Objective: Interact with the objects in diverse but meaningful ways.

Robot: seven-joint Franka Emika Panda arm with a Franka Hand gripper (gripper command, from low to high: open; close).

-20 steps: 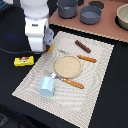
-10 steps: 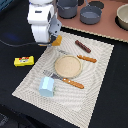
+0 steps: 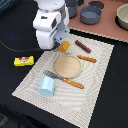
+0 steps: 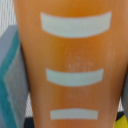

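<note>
My gripper (image 3: 61, 42) is shut on the orange-brown bread loaf (image 3: 64, 47) and holds it just above the placemat's far left corner. In the wrist view the loaf (image 4: 70, 65), with its white score marks, fills nearly the whole picture. The yellow block (image 3: 24, 61) lies on the dark table, off the mat, at the exterior view's left. The light blue gabled carton (image 3: 46, 86) stands on the mat's near part. The dark brown sausage (image 3: 83, 46) lies on the mat just right of the loaf.
A round tan plate (image 3: 67, 65) sits mid-mat, with an orange stick (image 3: 86, 58) beside it and an orange-handled fork (image 3: 65, 80) in front. Grey pots (image 3: 90, 14) and a bowl (image 3: 122, 15) stand at the back on a pink surface.
The arm has risen and shifted toward the exterior view's right. The bread loaf now hangs in the gripper above the mat's corner.
</note>
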